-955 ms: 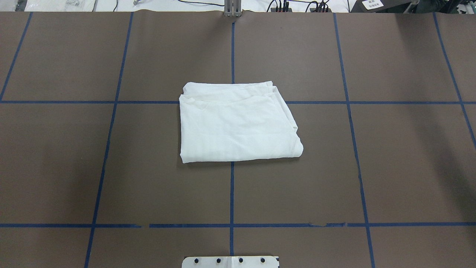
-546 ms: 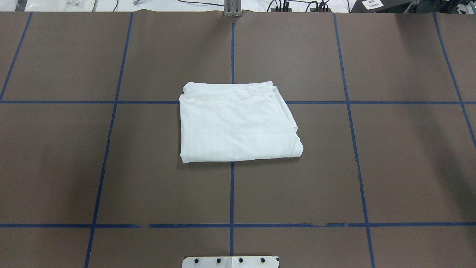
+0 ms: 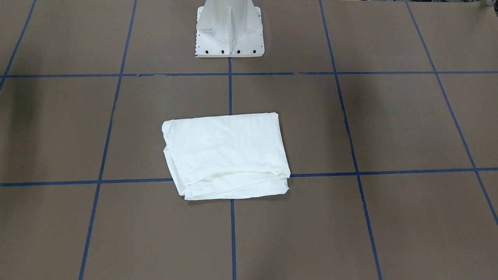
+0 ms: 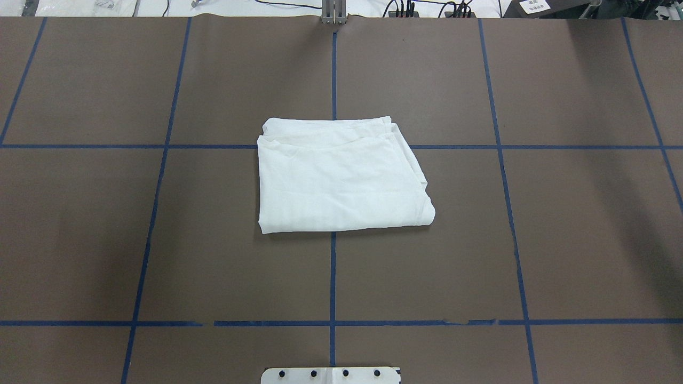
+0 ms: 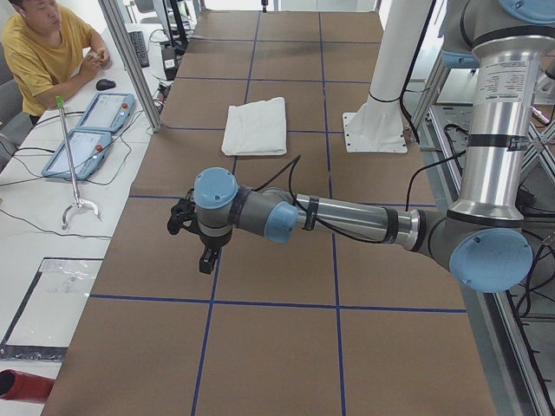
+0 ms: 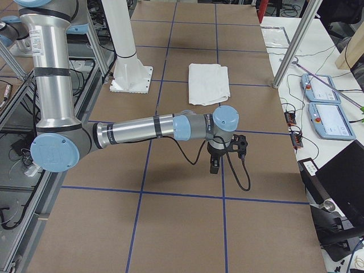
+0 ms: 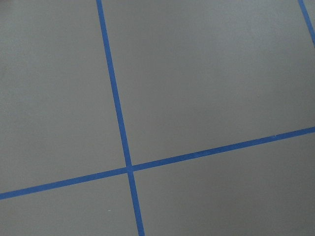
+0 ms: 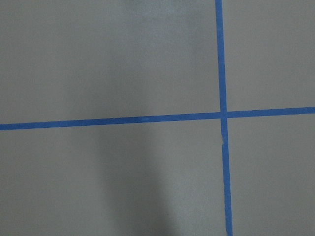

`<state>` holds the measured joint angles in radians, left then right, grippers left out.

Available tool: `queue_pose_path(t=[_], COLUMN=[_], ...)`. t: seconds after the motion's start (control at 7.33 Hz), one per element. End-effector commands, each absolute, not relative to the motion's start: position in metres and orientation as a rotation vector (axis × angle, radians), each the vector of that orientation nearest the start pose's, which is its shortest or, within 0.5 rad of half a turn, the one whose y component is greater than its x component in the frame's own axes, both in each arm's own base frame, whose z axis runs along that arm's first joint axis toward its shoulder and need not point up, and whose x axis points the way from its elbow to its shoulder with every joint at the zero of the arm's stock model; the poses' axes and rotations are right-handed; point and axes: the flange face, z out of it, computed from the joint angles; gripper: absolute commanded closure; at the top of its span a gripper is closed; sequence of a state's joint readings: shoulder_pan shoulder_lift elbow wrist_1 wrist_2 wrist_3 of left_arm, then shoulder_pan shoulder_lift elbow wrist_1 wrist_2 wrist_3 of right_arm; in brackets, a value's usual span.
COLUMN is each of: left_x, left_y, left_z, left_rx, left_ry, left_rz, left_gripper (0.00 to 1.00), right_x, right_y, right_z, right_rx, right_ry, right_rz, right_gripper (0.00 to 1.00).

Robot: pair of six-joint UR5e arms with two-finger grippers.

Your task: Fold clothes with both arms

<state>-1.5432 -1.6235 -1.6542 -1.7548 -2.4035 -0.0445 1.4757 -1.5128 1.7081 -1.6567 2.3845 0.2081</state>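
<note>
Shirt: we see the white folded cotton T-shirt (image 4: 341,178) plain throughout.
Table: we see the flat brown table cover (image 4: 213,256) gridded with dark blue tape lines (image 4: 332,277).
Arms: the left jointed metal arm (image 5: 347,217) and right jointed metal arm (image 6: 136,129) look silver-grey to us, with light blue caps.
Base: white metal pedestal base (image 3: 230,29).

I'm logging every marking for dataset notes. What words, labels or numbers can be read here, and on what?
Nothing here can be read.
White card beyond the far edge of the table: dark print, too small.
Sticker on the left arm: print too small.
Sticker on the right arm: print too small.
Folded shirt: no print showing.
</note>
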Motion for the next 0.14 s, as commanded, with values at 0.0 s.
queue_pose_path(t=[0.0], left_x=[-0.0451], left_y=[-0.5285], left_z=[0.5642], left_rx=[0.275], left_ry=[0.834], left_rz=[0.119], left_gripper=[0.00], right_x=[0.0114], right_y=[-0.5195], right_z=[0.5670], right_rx=[-0.021], right_ry=[-0.823], right_rz=[0.062], right_gripper=[0.00])
